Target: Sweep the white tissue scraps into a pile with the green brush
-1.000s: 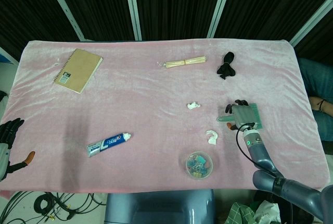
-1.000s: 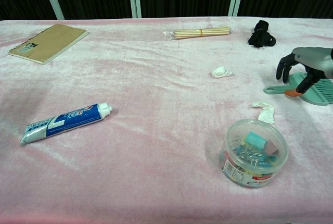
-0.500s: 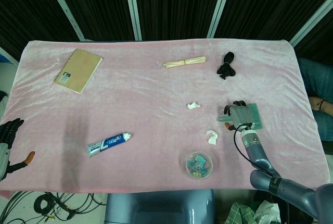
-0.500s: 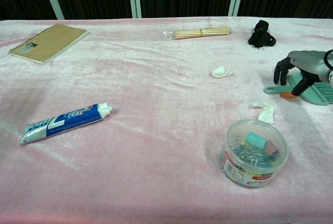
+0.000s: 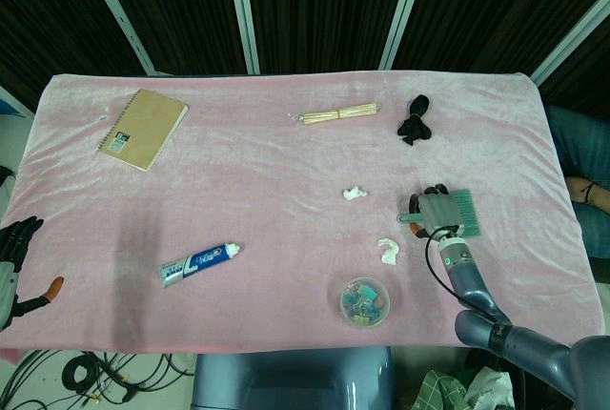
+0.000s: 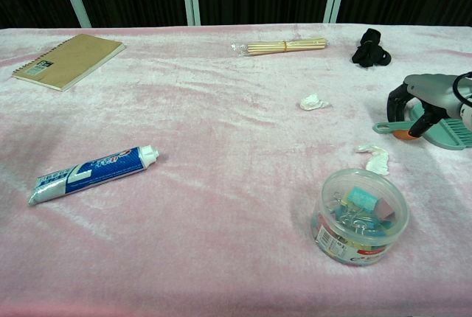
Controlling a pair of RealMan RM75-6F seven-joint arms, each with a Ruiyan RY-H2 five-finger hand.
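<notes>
The green brush lies flat at the table's right side, its handle pointing left. My right hand rests on top of it, with the fingers curled down over the handle's far side and the thumb on the near side. One white tissue scrap lies left of the brush and further back. A second scrap lies just in front of the handle tip. My left hand hangs off the table's left edge, fingers apart and holding nothing.
A round clear tub of clips stands in front of the near scrap. A toothpaste tube, a brown notebook, a bundle of sticks and a black clump lie on the pink cloth.
My right hand has sunk onto the brush and its fingers have curled in around the handle. The brush, the scraps and the left hand have stayed put.
</notes>
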